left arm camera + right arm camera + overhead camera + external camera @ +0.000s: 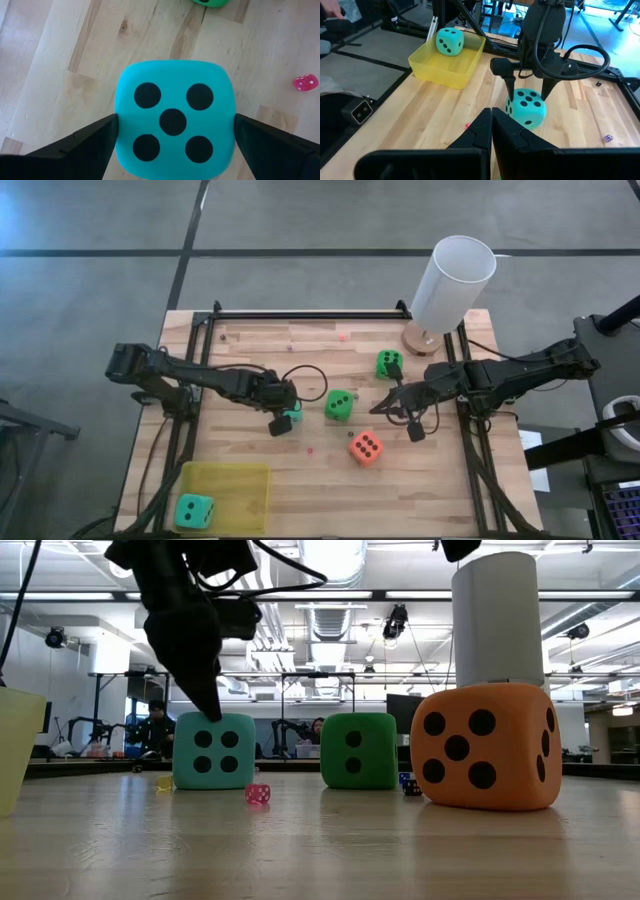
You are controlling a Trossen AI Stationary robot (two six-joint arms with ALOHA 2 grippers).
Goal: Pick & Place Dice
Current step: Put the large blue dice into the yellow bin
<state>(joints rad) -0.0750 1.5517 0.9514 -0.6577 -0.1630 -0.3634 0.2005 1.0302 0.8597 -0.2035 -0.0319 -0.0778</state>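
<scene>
The wooden table (250, 450) stood on grey floor. At its near-left corner the yellow tray (245, 480) held one teal die (194, 511). The left gripper (527, 92) straddled the second teal die (173, 119) at centre-left, jaws spread and not touching; it should descend squarely before closing. The right gripper (491, 120), jaws pressed together, waited right of centre.

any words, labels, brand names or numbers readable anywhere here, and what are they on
No readable text in any view.
Soft teal cube die between the open left tool: no text, five black pips on the face toward the wrist camera.
Soft orange-red cube die: pips only.
White cylinder and yellow plastic tray: no marks visible.
Tiny pink die: markings too small to read.
</scene>
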